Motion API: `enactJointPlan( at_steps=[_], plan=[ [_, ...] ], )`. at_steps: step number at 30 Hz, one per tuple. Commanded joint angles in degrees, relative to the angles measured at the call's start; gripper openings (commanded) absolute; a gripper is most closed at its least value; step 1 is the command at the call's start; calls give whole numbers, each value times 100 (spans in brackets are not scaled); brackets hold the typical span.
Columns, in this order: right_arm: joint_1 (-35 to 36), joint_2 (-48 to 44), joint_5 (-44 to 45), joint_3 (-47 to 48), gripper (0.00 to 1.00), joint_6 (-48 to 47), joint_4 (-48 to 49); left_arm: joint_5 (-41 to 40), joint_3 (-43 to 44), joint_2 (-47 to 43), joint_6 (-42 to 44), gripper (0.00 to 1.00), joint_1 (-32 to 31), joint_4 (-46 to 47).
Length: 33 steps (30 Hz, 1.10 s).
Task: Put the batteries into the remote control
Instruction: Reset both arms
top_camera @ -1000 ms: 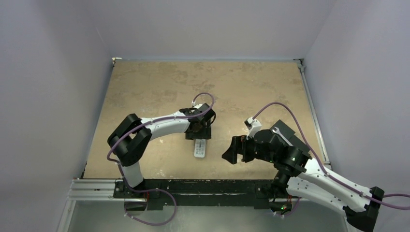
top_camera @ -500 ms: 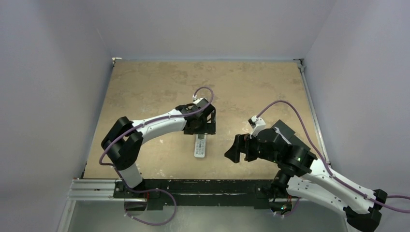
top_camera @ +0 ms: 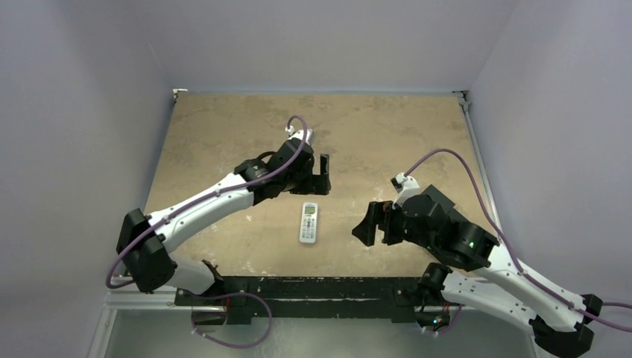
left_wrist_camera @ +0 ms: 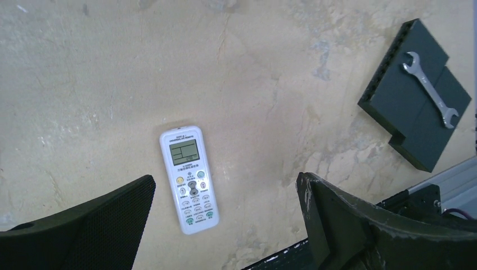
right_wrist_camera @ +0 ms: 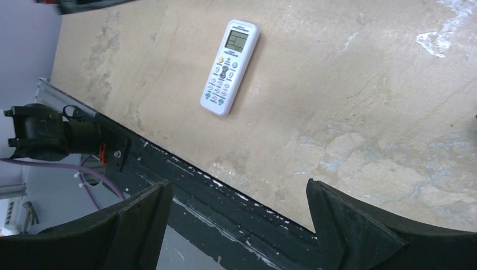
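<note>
The white remote control (top_camera: 308,222) lies face up on the tan table, screen end away from the arm bases. It also shows in the left wrist view (left_wrist_camera: 188,179) and in the right wrist view (right_wrist_camera: 229,66). No batteries are in view. My left gripper (top_camera: 322,173) is open and empty, raised beyond the remote's far end; in its wrist view the gripper (left_wrist_camera: 225,194) hangs above the table beside the remote. My right gripper (top_camera: 370,224) is open and empty, to the right of the remote; in its wrist view the gripper (right_wrist_camera: 239,194) hangs over the table's near edge.
A black block (left_wrist_camera: 416,95) with a silver spanner (left_wrist_camera: 432,89) on it lies at the table's right side, mostly hidden by the right arm in the top view. The black rail (top_camera: 298,289) runs along the near edge. Grey walls stand on three sides.
My left gripper has let go of the remote and drawn back up and away from it. The remote stays where it lay. My right gripper shifted slightly right.
</note>
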Motion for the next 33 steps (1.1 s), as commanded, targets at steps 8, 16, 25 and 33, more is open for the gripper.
enactJointPlan(
  at_steps=[8,16,25,33],
  plan=[
    [-30,-129,676,467,99,66,-256,-375,-186,-1699,837,99,9,82],
    [-30,-350,1111,529,99,172,-303,-673,-648,-2743,1123,99,15,42],
    [-30,-579,1382,429,99,190,-355,-665,-1170,-3572,1188,99,12,-203],
    [-30,-802,1387,292,99,220,-274,-548,-1578,-4338,1025,99,15,-294]
  ],
)
